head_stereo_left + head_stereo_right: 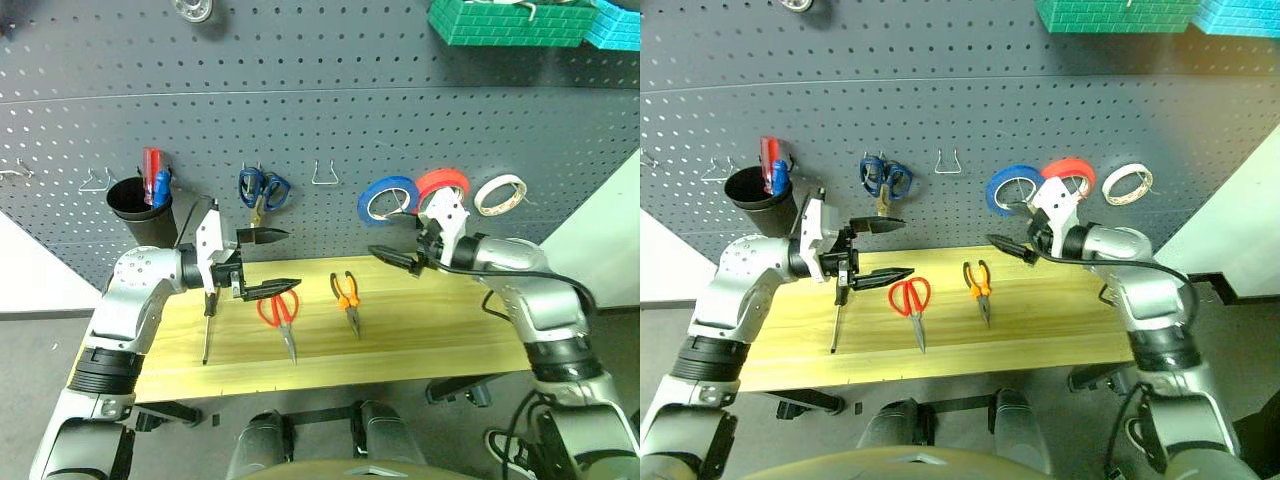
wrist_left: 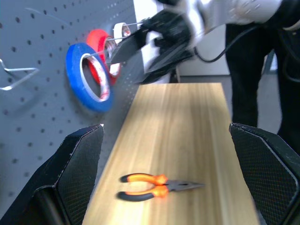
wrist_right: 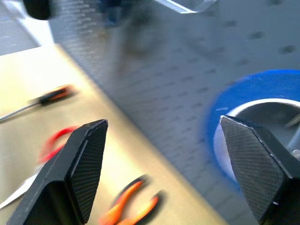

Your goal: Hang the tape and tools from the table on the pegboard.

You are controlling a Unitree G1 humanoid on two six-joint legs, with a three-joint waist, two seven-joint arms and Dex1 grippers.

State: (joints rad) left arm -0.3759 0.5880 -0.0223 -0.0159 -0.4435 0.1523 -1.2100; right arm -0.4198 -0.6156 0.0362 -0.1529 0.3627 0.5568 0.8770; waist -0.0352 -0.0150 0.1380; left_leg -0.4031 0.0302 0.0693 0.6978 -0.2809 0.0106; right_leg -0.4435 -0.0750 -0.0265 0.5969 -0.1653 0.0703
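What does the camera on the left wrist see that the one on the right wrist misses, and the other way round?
Left wrist view, not the right: the red-orange roll, the white roll and the right gripper, open, near the pegboard. Right wrist view, not the left: the red-handled scissors and the screwdriver, lying on the table. Both: the blue tape hanging on the pegboard, and the pliers on the table.

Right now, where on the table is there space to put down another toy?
The table is bare on the right, from the pliers to its right end. The left half is crowded: screwdriver, red scissors and the left gripper above them.
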